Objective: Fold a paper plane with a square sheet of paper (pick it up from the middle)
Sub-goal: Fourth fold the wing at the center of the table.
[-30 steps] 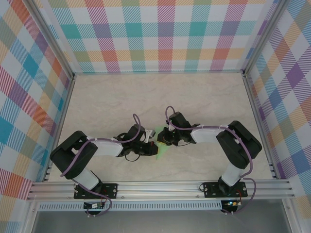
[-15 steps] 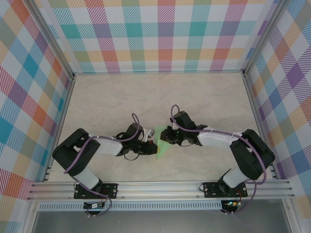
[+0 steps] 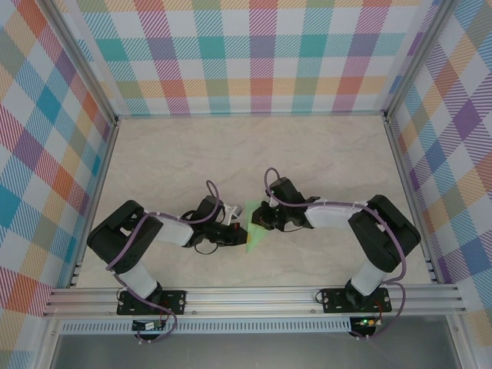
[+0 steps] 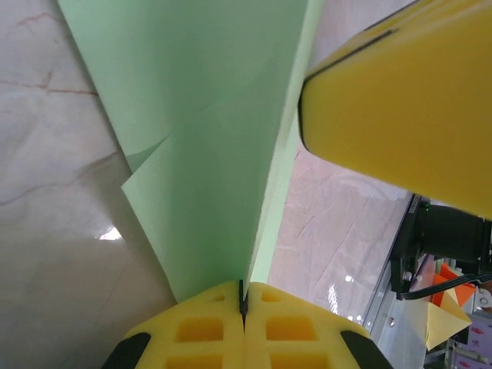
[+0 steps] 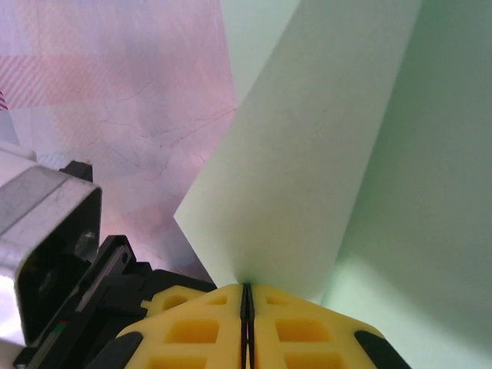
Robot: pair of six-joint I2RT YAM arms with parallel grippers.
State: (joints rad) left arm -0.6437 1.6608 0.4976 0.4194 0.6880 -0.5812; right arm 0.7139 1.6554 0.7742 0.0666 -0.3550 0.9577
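Count: one paper plane (image 3: 251, 237); two claws, left claw (image 3: 237, 228) and right claw (image 3: 263, 219). The plane is at mid-tabletop (image 3: 184, 154), between the claws, a slim pale-green wedge. Its long axis runs 12 to 6 o'clock, with the narrow tip at 6 and the broad end at 12. The left claw, at the plane's 9 o'clock side, has its yellow jaws pressed together, clamped on a paper edge. The right claw, at 3 o'clock, has its jaws together too, pinching a fold of the plane.

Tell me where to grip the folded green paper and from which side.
Probably pinch an edge across the flat layers, coming in level from the side: the paper is thin and folded into a narrow point. The left gripper and right gripper are shut on it so, from opposite sides.
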